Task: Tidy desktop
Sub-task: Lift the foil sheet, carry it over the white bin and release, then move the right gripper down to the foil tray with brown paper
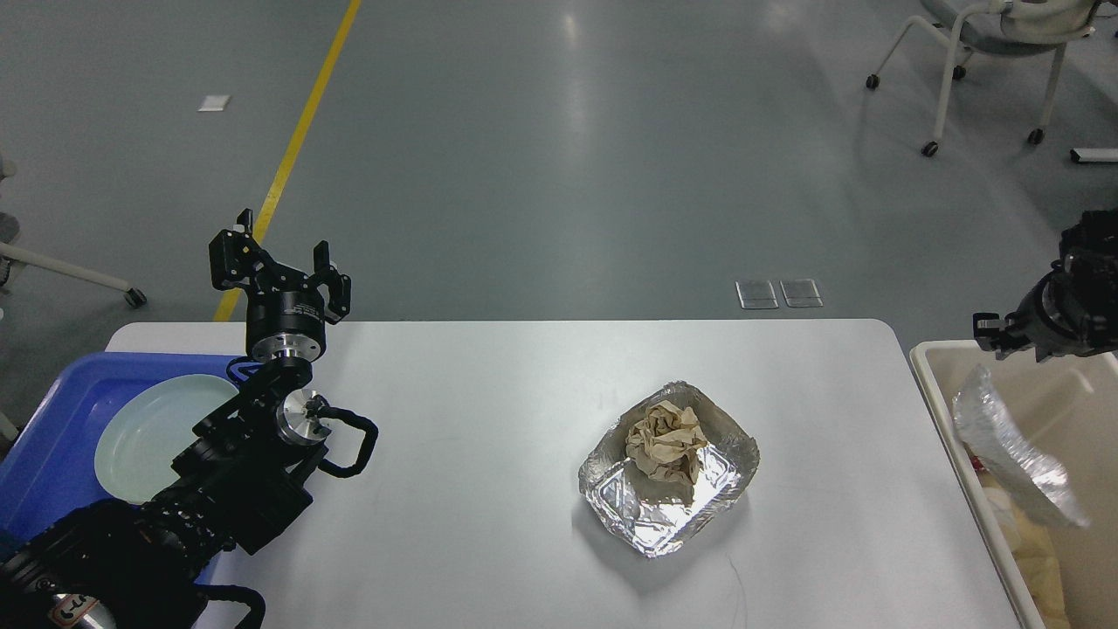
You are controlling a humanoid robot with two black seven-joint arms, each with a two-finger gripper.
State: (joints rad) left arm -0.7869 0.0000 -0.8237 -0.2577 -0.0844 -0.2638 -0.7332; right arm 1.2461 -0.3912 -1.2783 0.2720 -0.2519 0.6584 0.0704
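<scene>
The white desktop bears a crumpled foil tray right of centre, with a ball of brown paper in it. My left gripper is open and empty, raised over the table's far left corner. My right gripper is small and dark at the right edge, over the cream bin. A crumpled foil sheet falls blurred just below it, inside the bin. The gripper no longer touches it.
A blue tray with a pale round plate sits at the table's left end, partly behind my left arm. The bin holds brown paper and other scraps. A wheeled chair stands on the floor at the far right.
</scene>
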